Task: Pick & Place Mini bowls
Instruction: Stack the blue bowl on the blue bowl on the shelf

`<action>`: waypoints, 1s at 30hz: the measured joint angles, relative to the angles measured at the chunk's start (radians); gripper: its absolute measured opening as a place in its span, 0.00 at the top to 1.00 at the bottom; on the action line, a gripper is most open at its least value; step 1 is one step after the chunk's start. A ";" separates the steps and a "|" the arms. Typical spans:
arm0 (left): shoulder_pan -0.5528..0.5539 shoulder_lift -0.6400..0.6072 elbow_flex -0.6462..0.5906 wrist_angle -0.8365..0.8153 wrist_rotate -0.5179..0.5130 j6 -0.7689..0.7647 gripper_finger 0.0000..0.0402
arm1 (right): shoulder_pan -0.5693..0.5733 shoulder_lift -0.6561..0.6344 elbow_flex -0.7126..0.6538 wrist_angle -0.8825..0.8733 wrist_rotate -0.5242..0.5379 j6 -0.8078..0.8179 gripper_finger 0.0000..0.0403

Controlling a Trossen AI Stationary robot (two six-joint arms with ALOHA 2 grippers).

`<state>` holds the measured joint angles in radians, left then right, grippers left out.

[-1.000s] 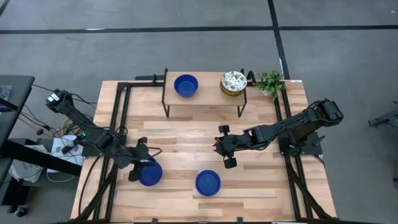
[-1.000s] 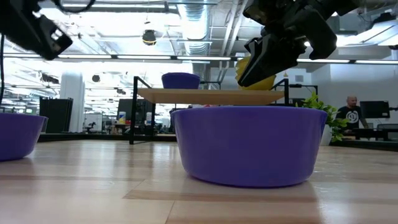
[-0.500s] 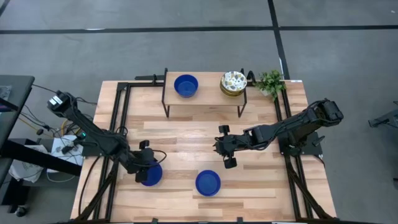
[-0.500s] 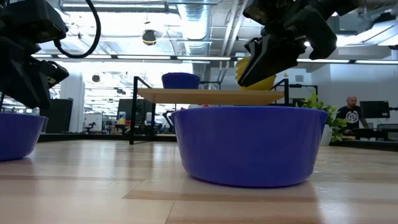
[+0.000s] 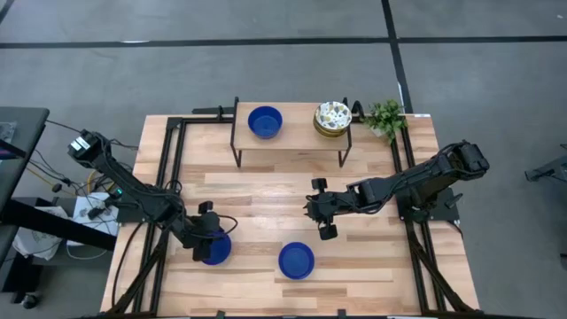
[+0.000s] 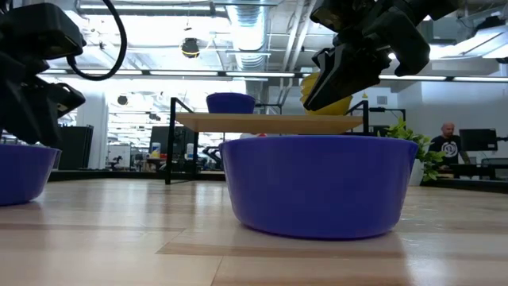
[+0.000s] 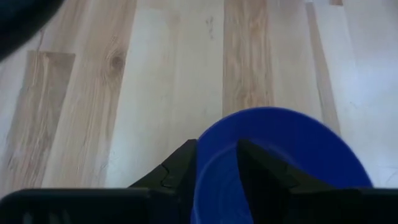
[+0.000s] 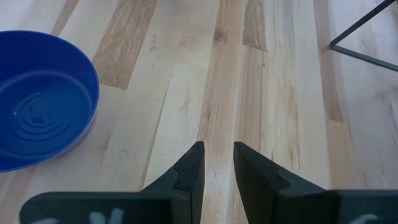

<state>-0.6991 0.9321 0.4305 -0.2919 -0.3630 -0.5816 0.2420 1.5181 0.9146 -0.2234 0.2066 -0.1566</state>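
Note:
Two cobalt blue mini bowls sit upright on the wood table: one near the left [image 5: 217, 251] [image 6: 24, 171], one near the middle [image 5: 296, 260] [image 6: 317, 187] [image 8: 37, 99]. A third blue bowl [image 5: 265, 121] and a stack of cream patterned bowls [image 5: 332, 117] rest on a raised shelf at the far side. My left gripper [image 5: 204, 237] [image 7: 217, 165] is low over the left bowl, narrowly open, one finger [image 7: 180, 171] outside its rim and one [image 7: 258, 171] inside. My right gripper [image 5: 316, 211] [image 8: 219, 152] hovers beyond the middle bowl, narrowly open and holding nothing. My left gripper straddles the left bowl's rim [image 7: 208, 134] on its far side, coming from above and slanting down, one finger inside and one outside. The bowl stands on the table. Whether the fingers touch the wall, I cannot tell.
The shelf [image 5: 292, 135] stands on thin black legs at the far side, with a small green plant [image 5: 385, 117] at its right end. Black frame rails [image 5: 168, 177] run along both table sides. Bare wood [image 5: 266, 199] lies between the shelf and the near bowls.
My left gripper has moved down and slightly toward the table's right, from higher above the left bowl to its rim, then held there. The bowl has stayed in place. The right arm has kept still.

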 joint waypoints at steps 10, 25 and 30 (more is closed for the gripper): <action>0.000 0.000 -0.002 -0.034 0.001 -0.030 0.74 | 0.000 0.000 0.000 0.000 0.000 0.000 0.81; 0.000 0.156 -0.002 -0.066 0.065 -0.090 0.74 | 0.000 0.000 0.000 0.000 0.000 0.000 0.81; 0.000 0.157 -0.002 -0.060 0.065 -0.090 0.74 | 0.000 0.000 0.000 0.000 0.000 0.000 0.81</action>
<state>-0.6987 1.0887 0.4288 -0.3518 -0.2977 -0.6716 0.2420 1.5181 0.9146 -0.2237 0.2066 -0.1566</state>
